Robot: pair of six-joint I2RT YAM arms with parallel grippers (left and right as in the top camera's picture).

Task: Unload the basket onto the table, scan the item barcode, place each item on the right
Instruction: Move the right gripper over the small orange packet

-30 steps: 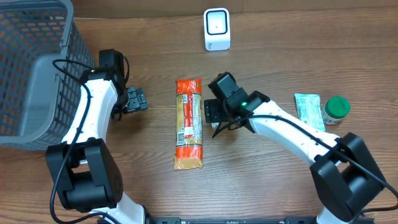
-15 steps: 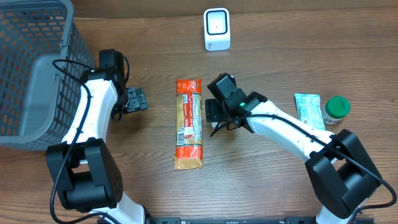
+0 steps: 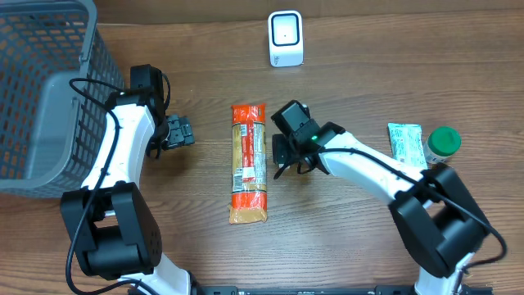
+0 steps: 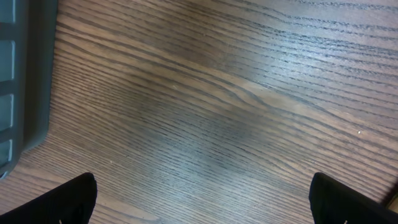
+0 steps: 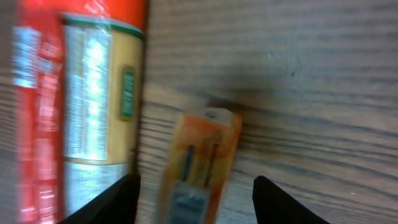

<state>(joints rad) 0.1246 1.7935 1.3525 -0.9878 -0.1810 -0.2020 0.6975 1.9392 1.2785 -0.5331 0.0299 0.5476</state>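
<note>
A small orange pack (image 5: pixel 200 163) lies on the wood between the fingers of my right gripper (image 5: pixel 196 200), which is open with a gap on each side of the pack. In the overhead view my right gripper (image 3: pixel 281 156) covers that pack, just right of a long red and orange packet (image 3: pixel 249 162). The same packet (image 5: pixel 74 106) fills the left of the right wrist view. The white scanner (image 3: pixel 286 38) stands at the back of the table. My left gripper (image 3: pixel 180 132) is open over bare wood (image 4: pixel 205 112), its fingertips (image 4: pixel 74 199) wide apart.
A grey mesh basket (image 3: pixel 33 82) takes up the far left, its wall (image 4: pixel 18 74) showing in the left wrist view. A pale green packet (image 3: pixel 407 143) and a green-lidded bottle (image 3: pixel 444 143) sit at the right.
My right gripper has come down a little, closer to the table. The left arm has not moved.
</note>
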